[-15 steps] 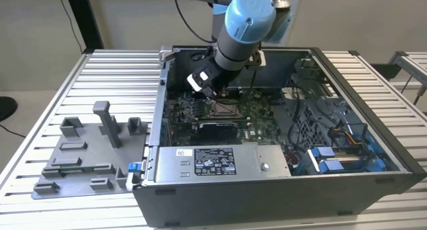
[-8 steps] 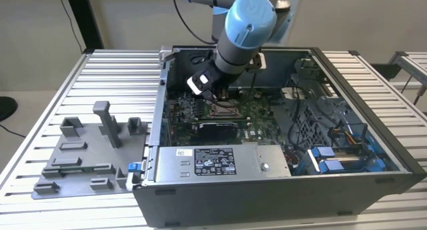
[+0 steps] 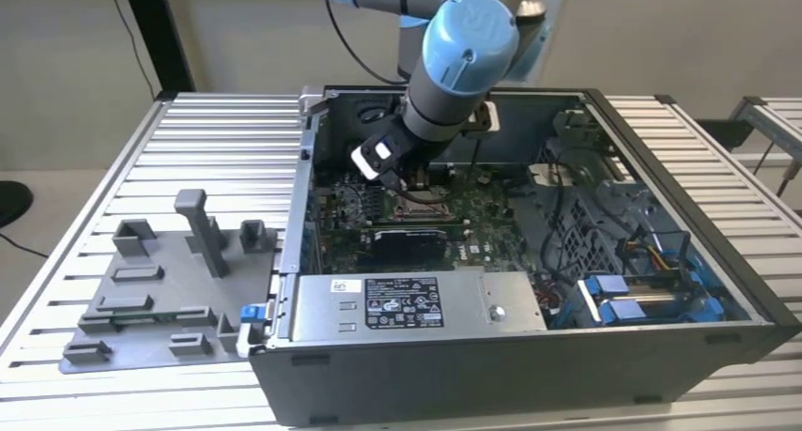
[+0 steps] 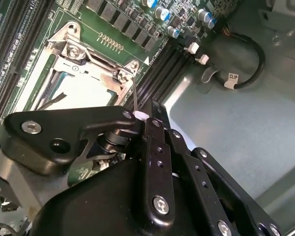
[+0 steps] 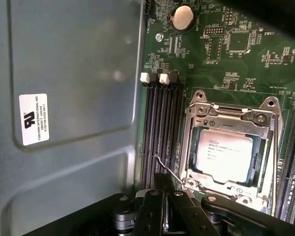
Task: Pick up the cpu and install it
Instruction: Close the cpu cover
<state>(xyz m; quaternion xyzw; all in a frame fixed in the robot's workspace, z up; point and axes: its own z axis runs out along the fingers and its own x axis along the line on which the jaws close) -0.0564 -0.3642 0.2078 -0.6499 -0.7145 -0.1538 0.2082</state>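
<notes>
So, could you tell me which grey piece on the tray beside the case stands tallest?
The slim upright post near the tray's middle; the low blocks around it reach nowhere near its top.

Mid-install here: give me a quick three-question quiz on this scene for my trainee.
1. True or false: the cpu sits inside the socket frame.
2. In the exterior view, the gripper hangs over: A the power supply, B the motherboard, C the grey rack.
3. In the first wrist view, what colour is the label on the case wall?
Key: 1 true; 2 B; 3 white.
</notes>
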